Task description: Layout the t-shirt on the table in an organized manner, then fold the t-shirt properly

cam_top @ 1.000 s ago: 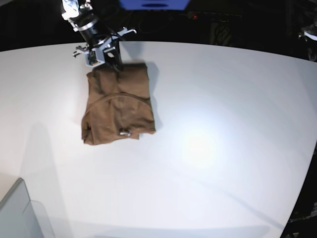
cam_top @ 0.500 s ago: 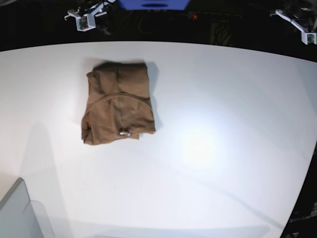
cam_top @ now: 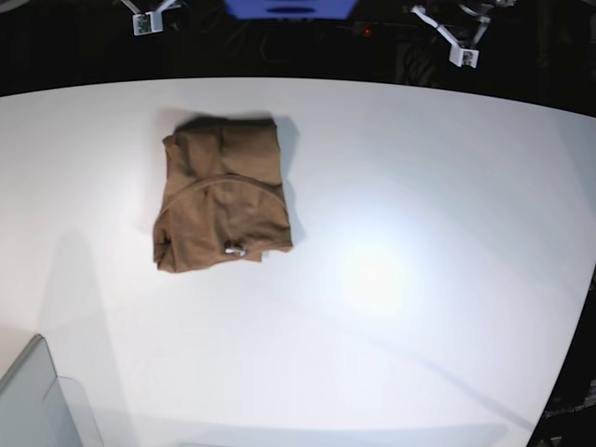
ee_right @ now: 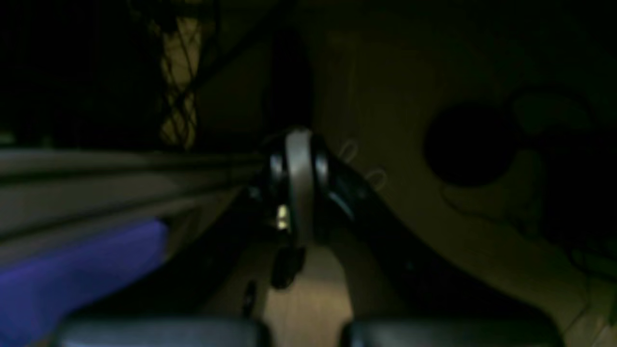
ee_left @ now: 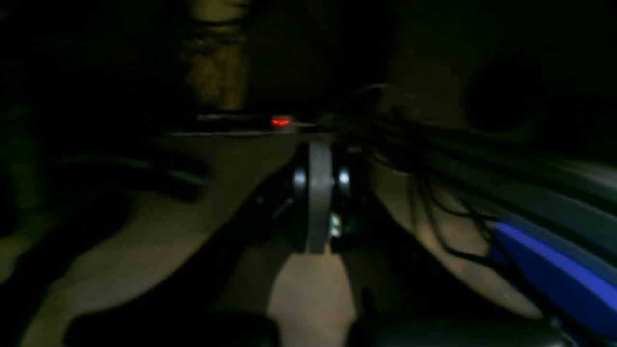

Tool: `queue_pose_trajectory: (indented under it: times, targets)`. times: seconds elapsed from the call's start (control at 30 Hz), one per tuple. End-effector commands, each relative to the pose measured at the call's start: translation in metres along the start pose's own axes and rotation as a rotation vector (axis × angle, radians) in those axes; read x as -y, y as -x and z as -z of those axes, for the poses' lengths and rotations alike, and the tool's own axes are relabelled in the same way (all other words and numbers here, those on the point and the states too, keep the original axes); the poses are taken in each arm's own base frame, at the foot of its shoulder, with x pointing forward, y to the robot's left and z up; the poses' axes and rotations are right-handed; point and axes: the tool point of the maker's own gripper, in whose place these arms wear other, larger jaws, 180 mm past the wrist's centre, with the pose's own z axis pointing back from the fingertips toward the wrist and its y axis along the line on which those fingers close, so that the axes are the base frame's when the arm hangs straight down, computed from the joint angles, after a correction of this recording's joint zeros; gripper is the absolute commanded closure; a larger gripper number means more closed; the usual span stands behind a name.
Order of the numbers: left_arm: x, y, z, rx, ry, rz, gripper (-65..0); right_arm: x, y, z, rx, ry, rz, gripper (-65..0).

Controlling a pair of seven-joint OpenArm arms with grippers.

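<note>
The tan-brown t-shirt lies folded into a compact rectangle on the left half of the white table, a tiny pale tag near its front edge. Neither gripper touches it. My right gripper hangs beyond the table's far edge at the top left, well behind the shirt. My left gripper hangs past the far edge at the top right. In the dark left wrist view the left gripper has its jaws pressed together with nothing between them. The right gripper looks the same in the right wrist view, shut and empty.
A grey translucent bin stands at the table's front left corner. A blue object sits behind the far edge at the top centre. The surroundings beyond the table are dark.
My right gripper moved back from above the shirt's far edge and withdrew beyond the table. The left arm came into view at the back right and moved leftward. The shirt stayed put.
</note>
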Motion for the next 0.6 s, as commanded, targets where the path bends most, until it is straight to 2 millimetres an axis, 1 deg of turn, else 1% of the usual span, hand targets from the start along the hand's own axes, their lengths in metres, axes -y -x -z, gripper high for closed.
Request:
queue_pose_trajectory:
  times: [0.0,0.1,0.2,0.3,0.4,0.5,0.57]
  targets:
    - [-0.007,-0.004,0.003,0.041,-0.002,-0.017,0.0,0.005,0.001,-0.001,0.009,0.006,0.005,0.0]
    - [-0.002,0.006,0.024,0.095,0.03,-0.09,0.0,0.012,0.011,0.009,0.007,0.02,0.025,0.0]
    - [-0.001,0.014,0.039,0.116,0.049,-0.14,0.0,0.02,0.022,0.023,0.0,0.039,0.052,0.0]
    - [0.007,0.023,0.056,0.102,0.08,-0.182,0.0,0.029,0.041,0.038,-0.035,0.063,0.088,0.0]
    - [0.02,0.026,0.064,0.105,0.113,-0.187,0.0,0.036,0.059,0.05,-0.058,0.089,0.124,0.0]
    - [0.038,0.023,0.073,0.106,0.164,-0.168,0.0,0.04,0.066,0.063,-0.066,0.111,0.156,0.0]
    - [0.04,0.029,0.084,0.057,0.121,-0.135,0.0,0.043,0.071,0.072,-0.082,0.131,0.184,0.0]
